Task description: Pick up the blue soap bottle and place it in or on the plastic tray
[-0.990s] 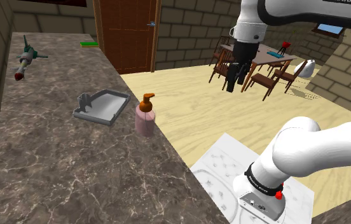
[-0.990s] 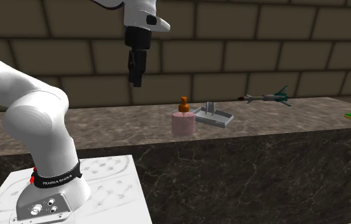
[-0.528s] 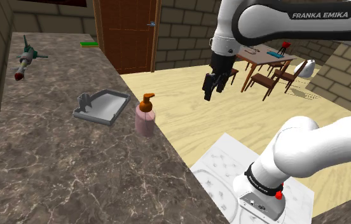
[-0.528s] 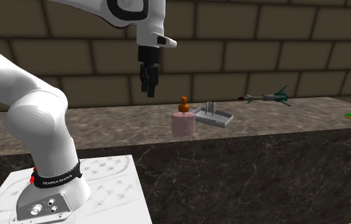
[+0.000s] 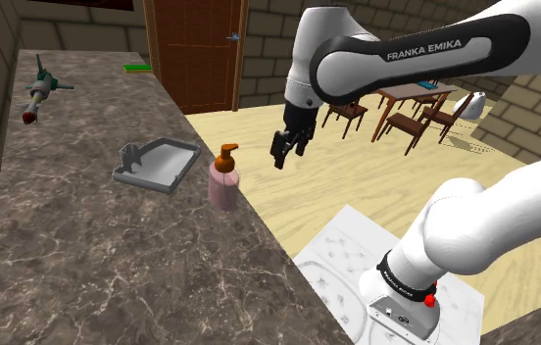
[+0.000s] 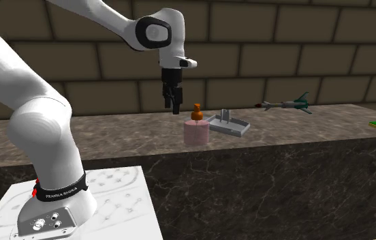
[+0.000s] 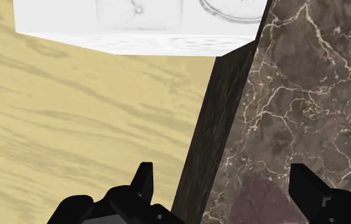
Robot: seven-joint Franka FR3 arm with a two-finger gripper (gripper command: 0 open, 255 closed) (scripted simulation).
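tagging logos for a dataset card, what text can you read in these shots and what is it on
"FRANKA EMIKA": white letters on the dark panel of the arm, in the shoulder view.
White lettering on the black band at the arm's base: too small to read for certain.
Pink soap bottle and grey tray: no lettering visible.

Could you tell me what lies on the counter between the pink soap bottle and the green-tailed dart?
The grey tray lies there, close beside the soap bottle and well short of the dart; the shoulder view shows it.
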